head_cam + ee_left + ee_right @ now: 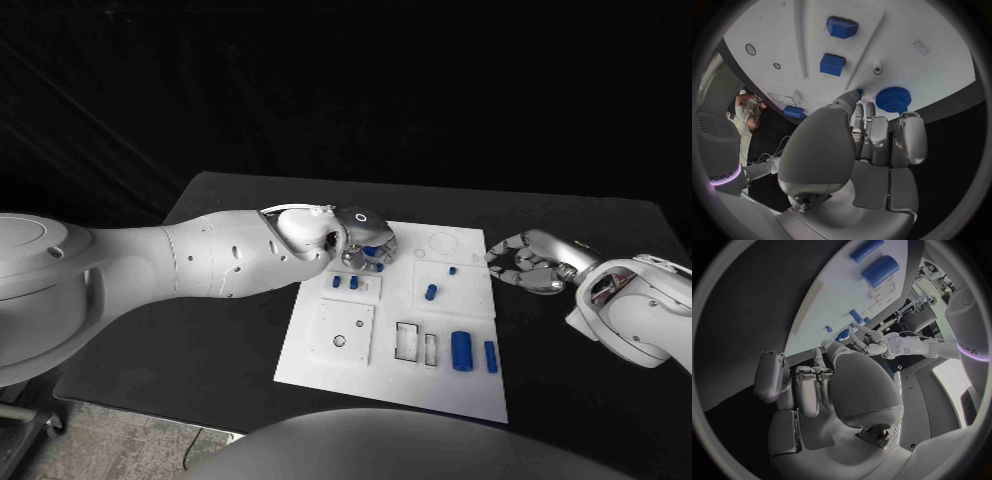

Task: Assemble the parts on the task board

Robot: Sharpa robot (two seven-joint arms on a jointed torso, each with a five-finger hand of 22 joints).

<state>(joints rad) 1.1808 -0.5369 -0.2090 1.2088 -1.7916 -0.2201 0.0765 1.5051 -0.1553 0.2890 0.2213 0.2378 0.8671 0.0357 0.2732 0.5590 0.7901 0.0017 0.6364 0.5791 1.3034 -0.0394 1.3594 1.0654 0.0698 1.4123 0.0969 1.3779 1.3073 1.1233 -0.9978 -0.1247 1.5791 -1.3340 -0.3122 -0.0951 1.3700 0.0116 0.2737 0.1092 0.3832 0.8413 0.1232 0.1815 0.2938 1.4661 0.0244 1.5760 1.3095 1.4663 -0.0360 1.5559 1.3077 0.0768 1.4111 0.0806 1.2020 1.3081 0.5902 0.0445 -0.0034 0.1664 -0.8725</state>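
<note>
Blue parts mostly loose on the board (447,390); assembly looks early.

White board lies mid-tabletop (216,200). Two long blue cylinders (462,350) lie flat near its front right beside empty slots, a short peg (430,292) stands upright at the middle, and two small blocks (345,282) sit near the left hand (358,245), so I judge most seating still to do. That hand hovers over the board's far left corner, fingers drawn together just beside a blue gear (892,99); whether it touches or pinches the gear I cannot tell. The right hand (526,262) rests off the board's right edge, fingers curled in, holding nothing.
</note>
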